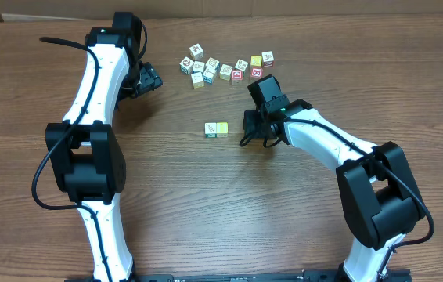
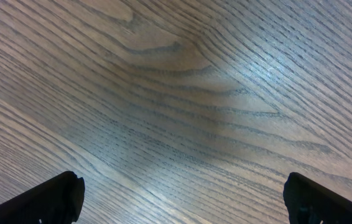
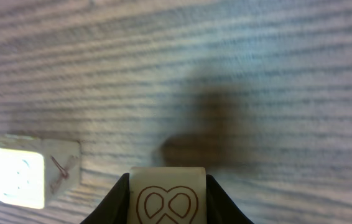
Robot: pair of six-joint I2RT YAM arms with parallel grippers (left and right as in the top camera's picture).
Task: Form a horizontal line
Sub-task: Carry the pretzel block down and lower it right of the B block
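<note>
Gripping a small pale cube (image 3: 166, 196) with a red pretzel-like outline drawn on its face, the right end effector (image 3: 167, 208) is narrowed onto its two sides just above the wood-grain surface (image 3: 226, 74). The left end effector (image 2: 185, 199) gapes wide over bare wood, holding nothing. The horizontal line (image 1: 216, 129), a white-green and a pale yellow cube touching, lies mid-surface. Loose picture cubes (image 1: 225, 66) cluster near the far edge.

Overhead looks straight down; wrist cameras face the table (image 1: 206, 204) closely
</note>
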